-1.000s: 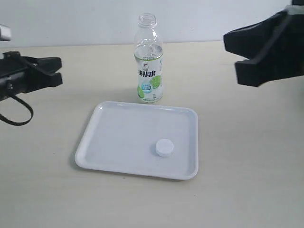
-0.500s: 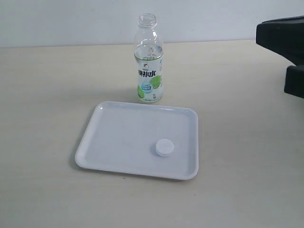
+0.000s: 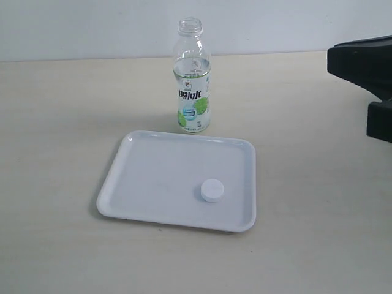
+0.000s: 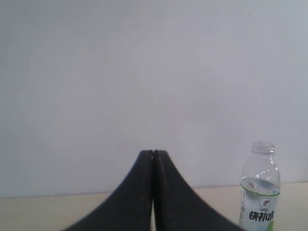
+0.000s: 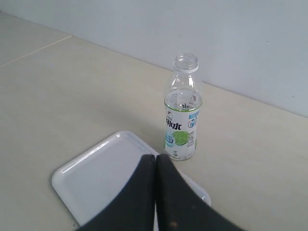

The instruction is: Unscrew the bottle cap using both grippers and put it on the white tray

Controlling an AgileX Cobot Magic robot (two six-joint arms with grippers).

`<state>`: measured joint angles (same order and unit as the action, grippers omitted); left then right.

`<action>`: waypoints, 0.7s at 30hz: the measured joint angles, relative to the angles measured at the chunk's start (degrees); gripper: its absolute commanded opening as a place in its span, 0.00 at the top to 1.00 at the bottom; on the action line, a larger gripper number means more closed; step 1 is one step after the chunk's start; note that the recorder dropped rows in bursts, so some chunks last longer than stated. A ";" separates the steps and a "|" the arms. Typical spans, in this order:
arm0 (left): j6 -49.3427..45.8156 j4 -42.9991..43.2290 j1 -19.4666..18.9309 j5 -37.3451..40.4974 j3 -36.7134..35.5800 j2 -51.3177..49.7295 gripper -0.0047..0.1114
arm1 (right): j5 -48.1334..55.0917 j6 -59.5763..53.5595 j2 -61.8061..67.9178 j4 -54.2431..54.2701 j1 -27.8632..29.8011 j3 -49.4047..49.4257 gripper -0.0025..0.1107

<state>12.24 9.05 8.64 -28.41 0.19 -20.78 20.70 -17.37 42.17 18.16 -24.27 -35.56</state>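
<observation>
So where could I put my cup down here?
The left half of the white tray, beside the bottle cap, is bare, and so is the table left of and in front of the tray. It is tight between the bottle and the tray's far rim.

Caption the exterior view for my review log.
Bottle cap lies on the white tray; the uncapped bottle stands upright just beyond its far rim.

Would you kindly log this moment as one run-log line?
bottle cap: on white tray | bottle: upright, uncapped, behind tray | left jaws: shut, empty | right jaws: shut, empty
</observation>
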 measured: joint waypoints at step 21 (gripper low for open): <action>-0.27 0.35 0.00 31.41 0.00 20.42 0.96 | 0.96 0.00 0.00 0.00 0.00 0.00 0.98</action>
<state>11.96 9.40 8.64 3.00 0.19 -0.36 21.66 -17.37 42.17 18.16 -24.27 -35.56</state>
